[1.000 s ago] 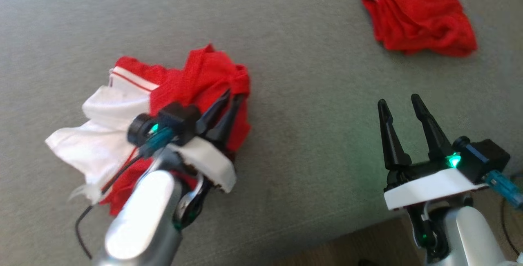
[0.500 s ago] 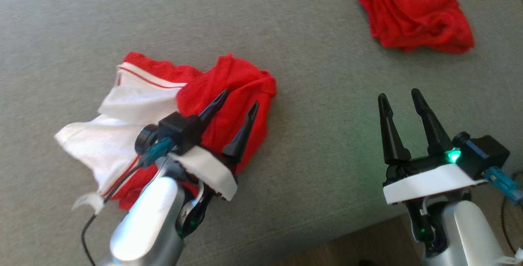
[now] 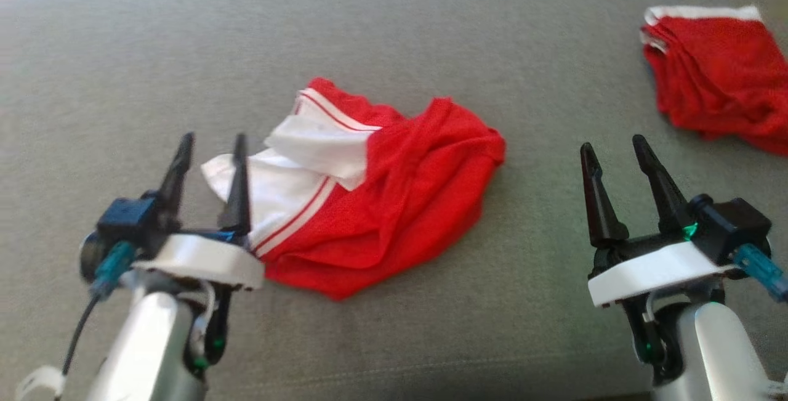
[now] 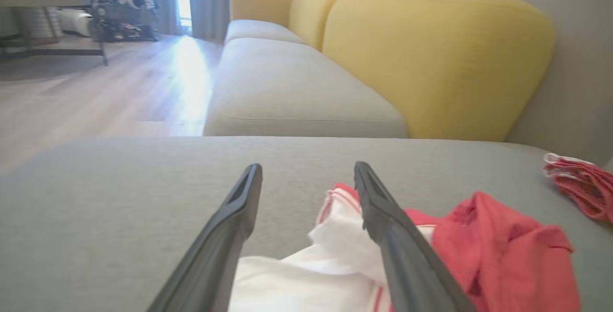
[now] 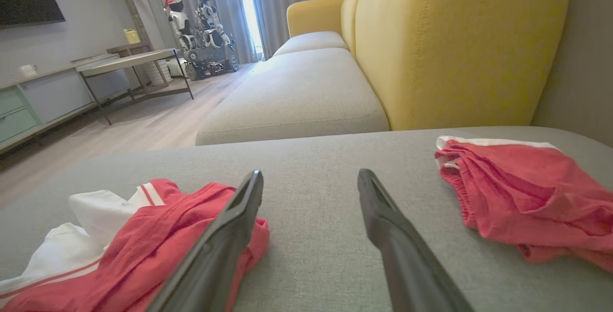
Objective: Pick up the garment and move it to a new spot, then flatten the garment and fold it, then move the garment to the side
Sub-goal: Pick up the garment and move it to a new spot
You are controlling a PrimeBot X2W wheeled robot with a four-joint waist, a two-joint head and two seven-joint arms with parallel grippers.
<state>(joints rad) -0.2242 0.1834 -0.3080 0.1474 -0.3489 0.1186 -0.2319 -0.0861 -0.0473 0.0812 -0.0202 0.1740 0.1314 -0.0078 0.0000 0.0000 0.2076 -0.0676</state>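
Head view: your garment (image 3: 418,191) lies crumpled, red mesh with a white, red-striped panel.
Left gripper (image 3: 212,137) and right gripper (image 3: 611,142) both gape, empty.

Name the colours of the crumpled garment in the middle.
The garment is red and white; head view shows it best.

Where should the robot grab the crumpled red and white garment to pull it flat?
Probably the loose white flap, from the left with the open left end effector, since it sticks out at the pile's left edge. The right end effector could pinch the bunched red corner from the right.
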